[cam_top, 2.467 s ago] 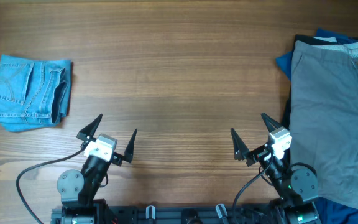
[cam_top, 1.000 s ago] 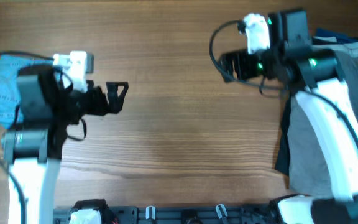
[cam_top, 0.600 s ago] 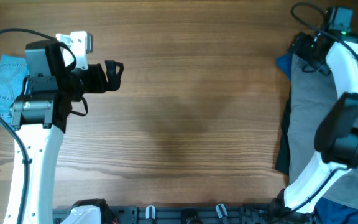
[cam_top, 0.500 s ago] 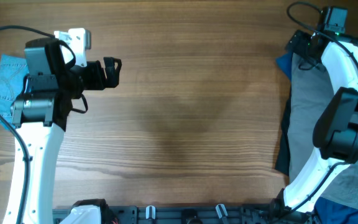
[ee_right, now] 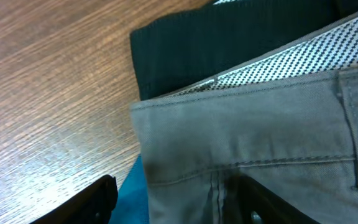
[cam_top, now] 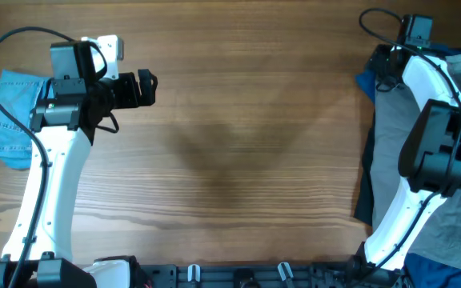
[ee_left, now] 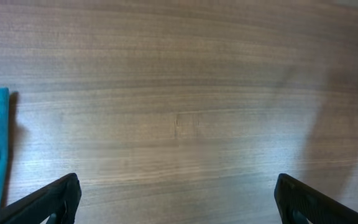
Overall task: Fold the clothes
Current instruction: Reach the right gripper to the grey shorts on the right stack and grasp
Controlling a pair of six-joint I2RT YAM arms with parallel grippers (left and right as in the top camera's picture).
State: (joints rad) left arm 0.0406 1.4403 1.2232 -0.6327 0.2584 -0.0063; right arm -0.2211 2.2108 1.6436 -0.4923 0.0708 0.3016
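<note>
At left, over bare table (cam_top: pixel 246 120), the left pincer (ee_left: pixel 178 205) hangs wide open and empty; best it waits. At right, the right pincer (ee_right: pixel 179 202) gapes over the waistband corner of the grey shorts (ee_right: pixel 260 137), gripping nothing. It should lower and pinch only grey cloth, not the black garment (ee_right: pixel 229 37) at its edge. Seconds ago both arms sat parked at the near edge.
</note>
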